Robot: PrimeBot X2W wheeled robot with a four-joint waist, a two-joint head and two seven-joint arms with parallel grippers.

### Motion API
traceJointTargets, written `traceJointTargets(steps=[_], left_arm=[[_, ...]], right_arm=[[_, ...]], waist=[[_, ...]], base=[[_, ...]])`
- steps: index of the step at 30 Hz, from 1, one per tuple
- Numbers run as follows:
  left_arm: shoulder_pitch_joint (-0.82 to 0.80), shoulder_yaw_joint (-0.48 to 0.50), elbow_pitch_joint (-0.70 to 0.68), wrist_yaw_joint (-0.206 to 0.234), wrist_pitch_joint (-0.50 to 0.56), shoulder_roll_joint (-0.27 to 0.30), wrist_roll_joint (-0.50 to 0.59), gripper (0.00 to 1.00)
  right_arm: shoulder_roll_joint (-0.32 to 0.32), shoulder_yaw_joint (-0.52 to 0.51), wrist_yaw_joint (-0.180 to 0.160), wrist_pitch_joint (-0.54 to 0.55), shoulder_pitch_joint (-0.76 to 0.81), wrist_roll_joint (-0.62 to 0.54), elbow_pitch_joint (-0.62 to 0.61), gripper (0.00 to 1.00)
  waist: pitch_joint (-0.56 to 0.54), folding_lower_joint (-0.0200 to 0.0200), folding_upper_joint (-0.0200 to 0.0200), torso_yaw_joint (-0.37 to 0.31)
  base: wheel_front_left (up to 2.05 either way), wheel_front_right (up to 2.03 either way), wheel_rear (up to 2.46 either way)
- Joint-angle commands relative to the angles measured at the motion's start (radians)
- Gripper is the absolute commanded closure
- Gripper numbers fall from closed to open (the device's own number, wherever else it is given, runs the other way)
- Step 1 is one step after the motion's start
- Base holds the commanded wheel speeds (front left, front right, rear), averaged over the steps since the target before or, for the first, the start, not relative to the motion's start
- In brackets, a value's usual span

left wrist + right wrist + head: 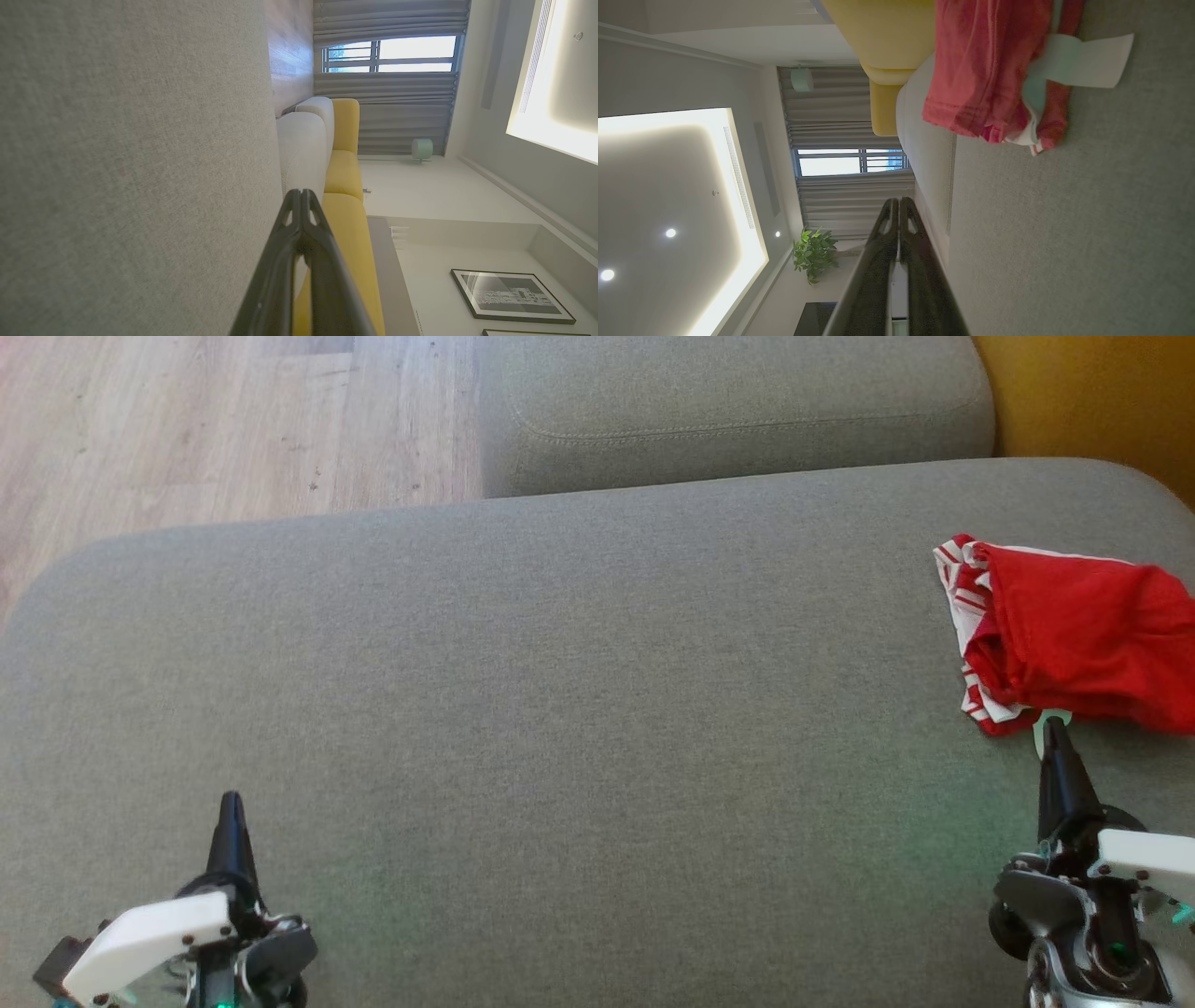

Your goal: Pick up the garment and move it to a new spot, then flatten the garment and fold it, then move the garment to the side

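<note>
The red garment (1074,635) lies folded at the sofa's (560,709) right edge. The right hand (1053,726), closed and empty, points at its hem, at rest. The left hand (231,800), closed and empty, waits well apart.

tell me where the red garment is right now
In the head view the garment lies folded at the far right of the grey cushion, just ahead of the right gripper and far from the left gripper.
</note>
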Motion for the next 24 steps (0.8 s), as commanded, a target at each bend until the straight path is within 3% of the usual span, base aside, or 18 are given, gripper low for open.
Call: traceJointTargets(steps=[1,24], left_arm=[[-0.052,0.039,-0.028,-0.007,0.004,0.008,-0.002,1.00],[-0.052,0.041,-0.028,-0.007,0.006,0.007,-0.001,1.00]], right_arm=[[-0.005,0.020,-0.001,0.006,-0.033,0.007,-0.039,1.00],[-0.005,0.020,-0.001,0.006,-0.033,0.007,-0.039,1.00]], waist=[[0.000,0.0000,0.0000,0.000],[0.000,0.0000,0.0000,0.000]], base=[[0.00,0.00,0.00],[0.00,0.00,0.00]])
